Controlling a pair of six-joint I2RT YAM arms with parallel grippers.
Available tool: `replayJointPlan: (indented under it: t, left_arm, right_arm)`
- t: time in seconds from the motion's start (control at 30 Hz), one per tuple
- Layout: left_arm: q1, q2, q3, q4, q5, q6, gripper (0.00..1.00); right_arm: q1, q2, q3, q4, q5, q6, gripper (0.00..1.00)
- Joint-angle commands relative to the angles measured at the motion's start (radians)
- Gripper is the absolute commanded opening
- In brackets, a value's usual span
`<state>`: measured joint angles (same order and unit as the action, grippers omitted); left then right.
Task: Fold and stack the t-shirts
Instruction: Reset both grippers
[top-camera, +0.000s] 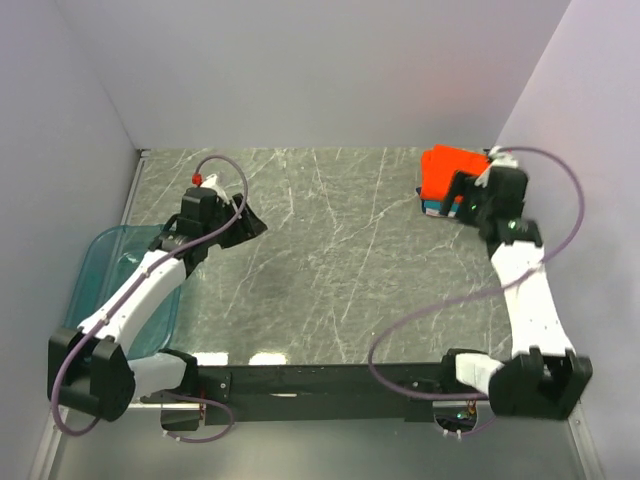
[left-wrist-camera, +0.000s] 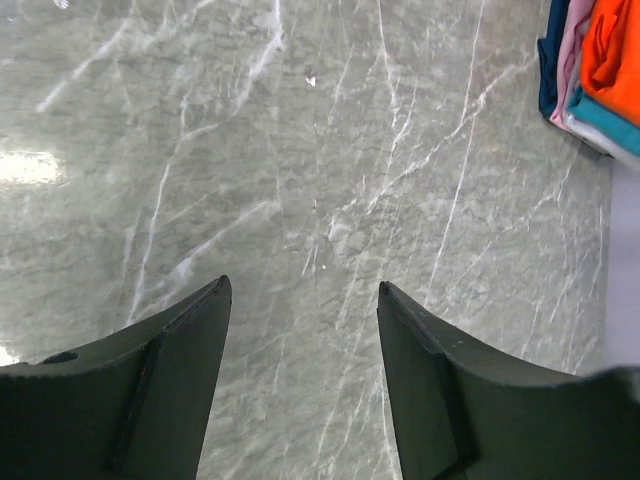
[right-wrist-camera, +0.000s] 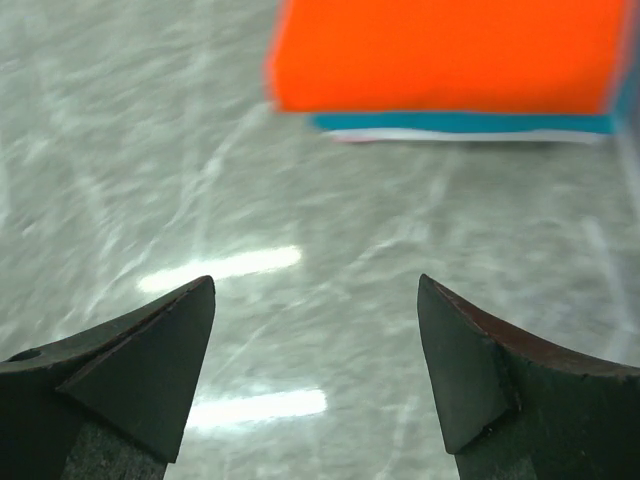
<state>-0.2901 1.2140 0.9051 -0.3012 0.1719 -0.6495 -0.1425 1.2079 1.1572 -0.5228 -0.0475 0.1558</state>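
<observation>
A stack of folded t-shirts (top-camera: 447, 178) lies at the far right of the table, with the bright orange-red one on top. The right wrist view shows the orange shirt (right-wrist-camera: 450, 52) over teal and white edges (right-wrist-camera: 460, 124). In the left wrist view the stack (left-wrist-camera: 595, 70) shows at the upper right corner with dark blue, pink, teal and orange layers. My right gripper (top-camera: 462, 205) hangs just in front of the stack, open (right-wrist-camera: 315, 290), holding nothing. My left gripper (top-camera: 248, 222) is at the left over bare table, open (left-wrist-camera: 305, 290) and empty.
A translucent blue-green bin (top-camera: 105, 262) sits at the table's left edge under the left arm. Grey walls close in the back and both sides. The marble table (top-camera: 330, 260) spreads between the arms.
</observation>
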Motion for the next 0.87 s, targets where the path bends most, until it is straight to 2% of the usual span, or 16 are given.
replayJointPlan:
  t: [0.0, 0.2, 0.37, 0.83]
  left_arm:
    - [-0.006, -0.068, -0.034, 0.063, -0.061, -0.013, 0.66]
    - [-0.006, -0.184, -0.098, 0.089, -0.135, -0.003, 0.66]
    - [-0.006, -0.249, -0.14, 0.088, -0.17, -0.006, 0.66]
    - [-0.006, -0.357, -0.178, 0.013, -0.25, -0.002, 0.67]
  right_arm:
    - [0.122, -0.134, -0.14, 0.108, -0.002, 0.054, 0.88]
    - [0.297, -0.335, -0.35, 0.161, 0.038, 0.165, 0.89]
    - [0.363, -0.415, -0.462, 0.175, 0.09, 0.182, 0.89]
    - [0.4, -0.435, -0.472, 0.144, 0.118, 0.159, 0.91]
